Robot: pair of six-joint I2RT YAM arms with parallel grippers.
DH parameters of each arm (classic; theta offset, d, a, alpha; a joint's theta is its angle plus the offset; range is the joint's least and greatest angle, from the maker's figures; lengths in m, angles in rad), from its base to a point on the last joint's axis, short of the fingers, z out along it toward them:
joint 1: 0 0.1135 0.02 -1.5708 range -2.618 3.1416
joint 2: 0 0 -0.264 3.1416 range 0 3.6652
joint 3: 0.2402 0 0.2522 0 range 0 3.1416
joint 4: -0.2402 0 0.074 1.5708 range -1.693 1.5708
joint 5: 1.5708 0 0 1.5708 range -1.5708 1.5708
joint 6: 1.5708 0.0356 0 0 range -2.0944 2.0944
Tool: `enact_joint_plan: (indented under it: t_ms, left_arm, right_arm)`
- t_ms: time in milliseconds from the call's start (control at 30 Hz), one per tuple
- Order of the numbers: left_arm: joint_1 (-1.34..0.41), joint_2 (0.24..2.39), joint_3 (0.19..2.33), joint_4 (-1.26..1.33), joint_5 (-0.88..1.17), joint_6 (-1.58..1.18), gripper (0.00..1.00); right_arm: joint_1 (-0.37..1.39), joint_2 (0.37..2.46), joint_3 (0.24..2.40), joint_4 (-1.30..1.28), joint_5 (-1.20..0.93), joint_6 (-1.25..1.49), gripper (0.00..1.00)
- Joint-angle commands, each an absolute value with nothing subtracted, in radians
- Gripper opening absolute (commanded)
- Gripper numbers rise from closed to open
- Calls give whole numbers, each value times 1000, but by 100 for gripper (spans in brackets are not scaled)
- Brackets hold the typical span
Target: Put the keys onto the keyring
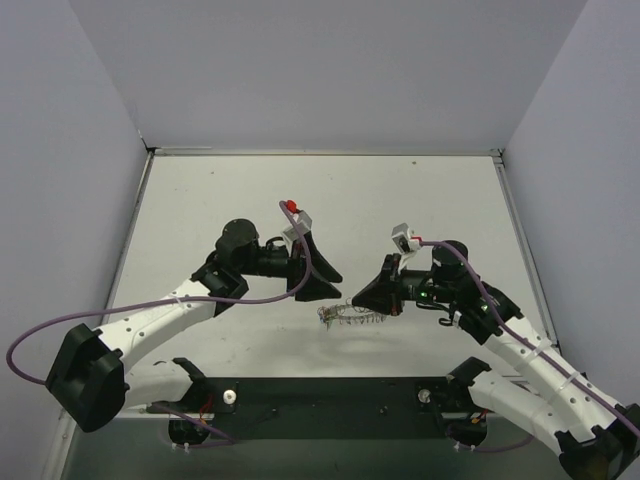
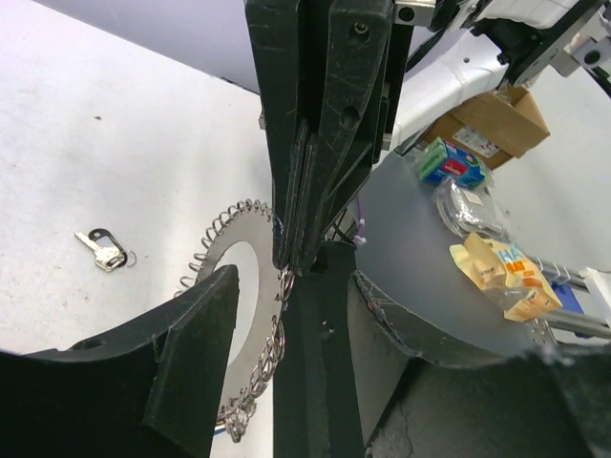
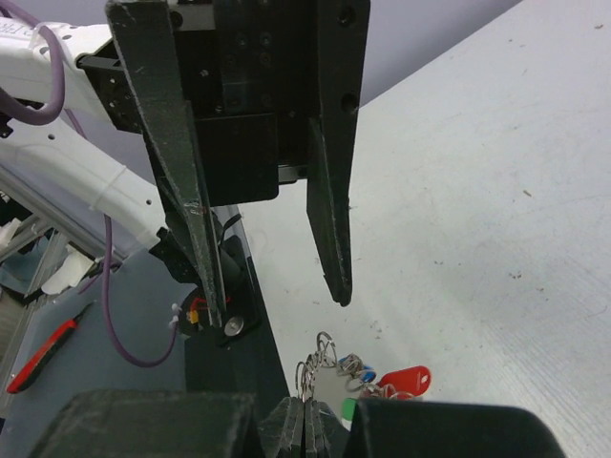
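The keyring (image 2: 224, 250) is a floppy loop of silvery coils, hanging well above the table (image 1: 330, 200) between the two arms, also seen from above as keyring (image 1: 350, 317). My right gripper (image 3: 307, 412) is shut on the loop's coils (image 3: 320, 361), its fingers pressed flat together. Red (image 3: 406, 380), blue (image 3: 370, 373) and green (image 3: 348, 408) keys hang on the loop beside that grip. My left gripper (image 2: 294, 286) stands open, with the loop and the right gripper (image 2: 294, 256) beyond its fingertips. A loose dark-headed key (image 2: 103, 250) lies on the table.
The black mounting plate (image 1: 320, 395) runs along the table's near edge, just below the grippers. Grey walls close the table on three sides. Off the table, a cardboard box (image 2: 492, 119) and packets (image 2: 501, 277) lie on the floor.
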State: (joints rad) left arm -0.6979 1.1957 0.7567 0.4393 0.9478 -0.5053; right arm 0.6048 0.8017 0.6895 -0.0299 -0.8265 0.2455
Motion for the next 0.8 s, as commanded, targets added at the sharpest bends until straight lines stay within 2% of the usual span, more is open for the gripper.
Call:
enact_joint_plan:
  t_ms: [0, 367, 767]
  left_arm:
    - [-709, 1213, 830, 430, 1012, -468, 58]
    - [-762, 1281, 870, 357, 985, -410, 46]
    - [-785, 1284, 865, 324, 959, -373, 44]
  right_arm:
    - [615, 742, 658, 144, -867, 221, 0]
    - [615, 735, 673, 161, -868, 218, 0]
    - [614, 696, 669, 169, -828, 215, 0]
